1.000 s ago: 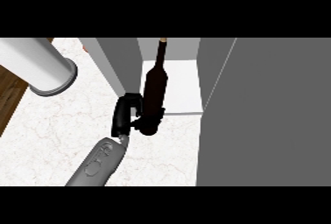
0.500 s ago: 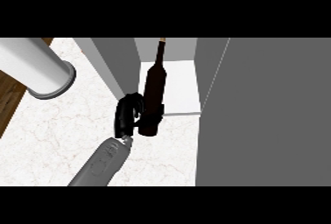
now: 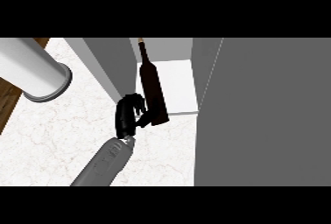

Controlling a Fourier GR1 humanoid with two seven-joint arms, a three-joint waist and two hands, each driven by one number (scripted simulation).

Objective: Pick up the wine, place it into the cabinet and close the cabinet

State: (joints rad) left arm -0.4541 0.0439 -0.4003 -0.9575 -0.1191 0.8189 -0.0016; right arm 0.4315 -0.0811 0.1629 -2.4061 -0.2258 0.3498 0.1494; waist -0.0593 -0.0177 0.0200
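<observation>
Rounded grey forearm (image 3: 103,162) with faint embossed markings, glossy black hand (image 3: 127,115), slim black fingers (image 3: 138,102)

A single grey forearm rose from the lower edge, angled up and slightly right. Its black hand (image 3: 127,117) was curled, fingers touching the side of the bottle (image 3: 153,89).

I see a dark wine bottle (image 3: 153,94) — near-black brown, its neck tipped in a paler tan. My hand (image 3: 127,117) on it is black, on a grey forearm (image 3: 105,162). The counter (image 3: 58,135) is white marble with faint reddish veining. The cabinet (image 3: 107,65) walls are grey, its inner shelf white. 1 white cylinder (image 3: 32,70) has a grey rim — brown wood shows at the far left.
</observation>
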